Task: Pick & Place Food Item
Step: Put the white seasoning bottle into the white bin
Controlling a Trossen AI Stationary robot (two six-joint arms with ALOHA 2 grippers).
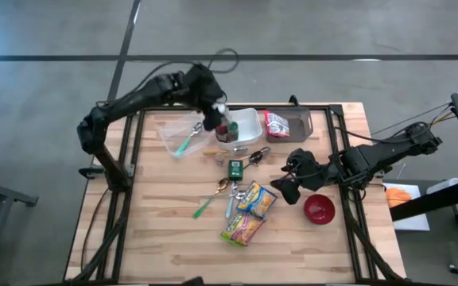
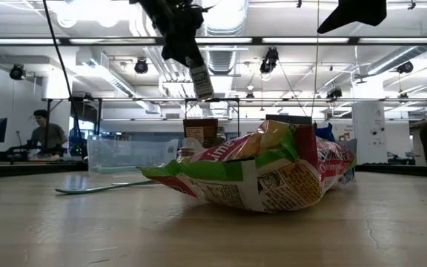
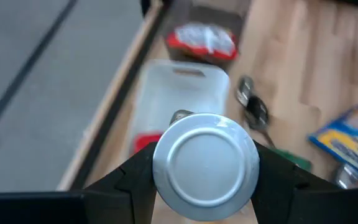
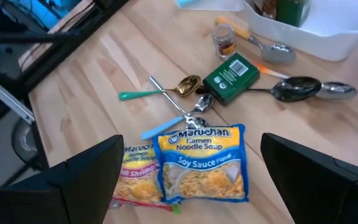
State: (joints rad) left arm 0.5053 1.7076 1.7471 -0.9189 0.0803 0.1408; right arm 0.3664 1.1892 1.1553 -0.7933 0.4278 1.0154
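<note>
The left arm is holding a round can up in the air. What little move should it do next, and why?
Probably lower it. The left gripper grips a can right above the white bin, which already holds other items, so easing it down into the bin looks like the next step. The right gripper waits open over the noodle packets.

Wooden surface [image 1: 173,238] carries a red bowl [image 1: 319,209], teal spoon [image 4: 143,94], gold spoon [image 4: 188,84], green box [image 4: 230,77]. Person seated at far left [image 2: 44,133].
</note>
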